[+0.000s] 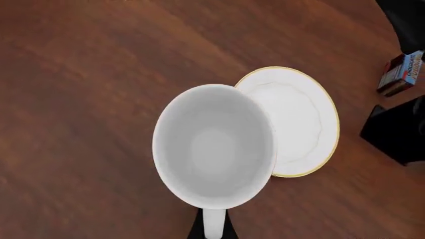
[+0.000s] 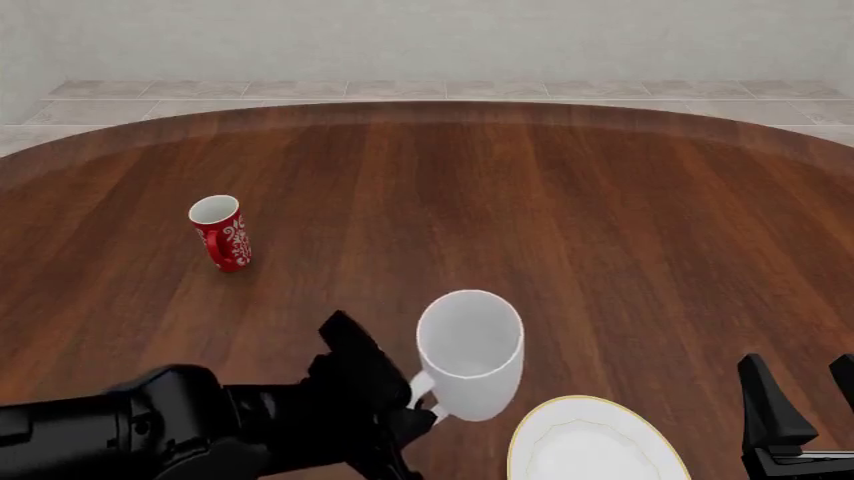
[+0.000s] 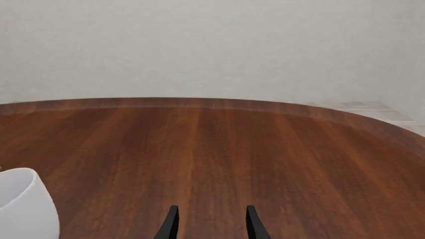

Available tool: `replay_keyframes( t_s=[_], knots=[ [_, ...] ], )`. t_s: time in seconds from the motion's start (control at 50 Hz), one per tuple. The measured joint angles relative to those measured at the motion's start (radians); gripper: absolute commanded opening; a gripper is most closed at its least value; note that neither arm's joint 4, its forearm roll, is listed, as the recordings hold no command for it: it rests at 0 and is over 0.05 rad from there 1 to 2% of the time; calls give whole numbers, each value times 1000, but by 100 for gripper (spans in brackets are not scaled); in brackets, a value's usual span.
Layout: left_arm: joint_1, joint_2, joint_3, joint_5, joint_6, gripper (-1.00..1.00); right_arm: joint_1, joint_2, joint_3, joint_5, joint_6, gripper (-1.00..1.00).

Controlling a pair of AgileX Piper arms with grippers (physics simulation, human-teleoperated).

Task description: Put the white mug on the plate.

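Pinched on the loop handle of the white mug (image 2: 469,350), the left gripper (image 2: 416,412) holds it above the wooden table (image 2: 561,220), upright with its mouth open to the left wrist camera. From the front, the mug hangs just off the far-left edge of the plate (image 2: 594,445), which lies flat on the table at the near side. Its fingers spread with nothing between them, the right gripper (image 3: 210,224) sits low at the near right. A red mug (image 2: 222,233) stands upright, well apart at far left. A small carton (image 1: 401,72) shows in the left wrist view.
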Motion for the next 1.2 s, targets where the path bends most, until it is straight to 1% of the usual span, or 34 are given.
replay_keyframes(
  t_s=[0.74, 1.2],
  knots=[
    [-157, 196, -135, -28, -37, -100, 0, 0, 0, 0, 0, 100],
    [-202, 282, -180, -55, -47, -100, 0, 0, 0, 0, 0, 100]
  ],
)
